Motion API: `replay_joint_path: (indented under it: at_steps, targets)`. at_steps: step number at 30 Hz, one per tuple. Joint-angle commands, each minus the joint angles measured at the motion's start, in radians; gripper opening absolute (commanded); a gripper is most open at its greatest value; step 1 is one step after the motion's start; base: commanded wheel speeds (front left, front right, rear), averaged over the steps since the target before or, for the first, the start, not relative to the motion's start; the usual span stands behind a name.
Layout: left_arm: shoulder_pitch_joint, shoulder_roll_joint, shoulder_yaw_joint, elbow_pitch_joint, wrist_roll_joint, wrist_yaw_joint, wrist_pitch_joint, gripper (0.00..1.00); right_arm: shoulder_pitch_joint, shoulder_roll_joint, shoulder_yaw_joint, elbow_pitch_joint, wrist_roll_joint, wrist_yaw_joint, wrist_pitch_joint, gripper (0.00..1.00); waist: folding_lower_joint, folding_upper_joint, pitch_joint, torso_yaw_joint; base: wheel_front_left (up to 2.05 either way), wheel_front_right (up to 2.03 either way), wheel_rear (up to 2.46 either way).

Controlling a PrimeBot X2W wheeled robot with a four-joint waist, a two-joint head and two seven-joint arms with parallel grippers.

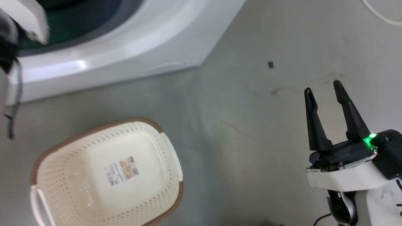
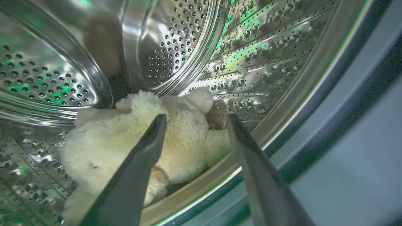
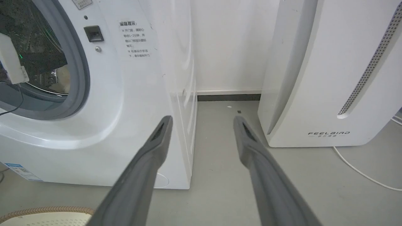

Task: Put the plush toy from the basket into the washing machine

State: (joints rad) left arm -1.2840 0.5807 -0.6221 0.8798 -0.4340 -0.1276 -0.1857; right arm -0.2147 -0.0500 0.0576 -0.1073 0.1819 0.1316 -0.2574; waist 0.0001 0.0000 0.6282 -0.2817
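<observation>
Plush toy (image 2: pixel 103 141) lay inside the washing machine (image 1: pixel 125 53), on the steel drum (image 2: pixel 176 40) floor near the front lip, fur up against the perforated wall. Left gripper (image 2: pixel 196 117) was reaching into the port, fingers spread wide and nothing pinched. One finger crossed in front of the toy in the left wrist view; couldn't tell whether it touched the fur. Other finger sat over the drum's front edge, clear of the toy. In the head view, the left forearm (image 1: pixel 28 18) showed at the far left over the port.

Basket (image 1: pixel 62 175) stood on the grey floor (image 1: pixel 235 125) near the machine's front, holding only the sticker (image 1: pixel 121 170) on its floor. Brown rim visible along the far edge.

Right gripper (image 1: pixel 323 87) hung over bare floor at the right, well apart from basket and machine, fingers apart and holding nothing. The right wrist view pointed between the washer's right corner and a white slanted appliance (image 3: pixel 314 78). Grey gasket (image 3: pixel 80 62) ringed the open port at left. A white cable (image 3: pixel 361 169) ran along the floor at right.
</observation>
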Motion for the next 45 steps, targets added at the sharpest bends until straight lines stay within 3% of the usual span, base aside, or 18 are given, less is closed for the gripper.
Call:
replay_joint_path:
  at_steps: [1, 9, 20, 29, 35, 45]
  targets:
    - [0.032, -0.012, 0.002, 0.004, -0.009, -0.001, -0.021, 1.0, -0.002, 0.0, -0.006, 0.006, -0.014, -0.001, -0.004, 1.0, -0.0001, 0.0, -0.083, 0.043, 0.0, 0.0, 0.0]
    - [0.245, -0.091, 0.026, -0.117, -0.035, 0.049, -0.075, 1.0, 0.048, 0.0, -0.036, 0.048, -0.059, -0.001, -0.004, 1.0, -0.0001, 0.0, -0.278, 0.13, 0.0, 0.0, 0.0]
    - [0.715, -0.13, 0.198, -0.538, -0.03, 0.233, -0.076, 1.0, 0.139, 0.0, -0.063, 0.085, -0.079, -0.001, -0.004, 1.0, -0.0001, 0.0, -0.445, 0.227, 0.0, 0.0, 0.0]
    - [1.022, -0.186, 0.315, -0.758, -0.006, 0.324, -0.076, 1.0, 0.193, 0.0, -0.064, 0.103, -0.079, -0.001, -0.004, 1.0, -0.0001, 0.0, -0.517, 0.264, 0.0, 0.0, 0.0]
    - [1.231, -0.25, 0.35, -0.847, 0.068, 0.34, -0.076, 1.0, 0.23, 0.0, -0.059, 0.115, -0.068, -0.001, -0.004, 1.0, -0.0001, 0.0, -0.553, 0.281, 0.0, 0.0, 0.0]
    - [1.312, -0.305, 0.355, -0.851, 0.129, 0.317, -0.076, 1.0, 0.252, 0.0, -0.052, 0.133, -0.065, -0.001, -0.004, 1.0, -0.0001, 0.0, -0.568, 0.297, 0.0, 0.0, 0.0]
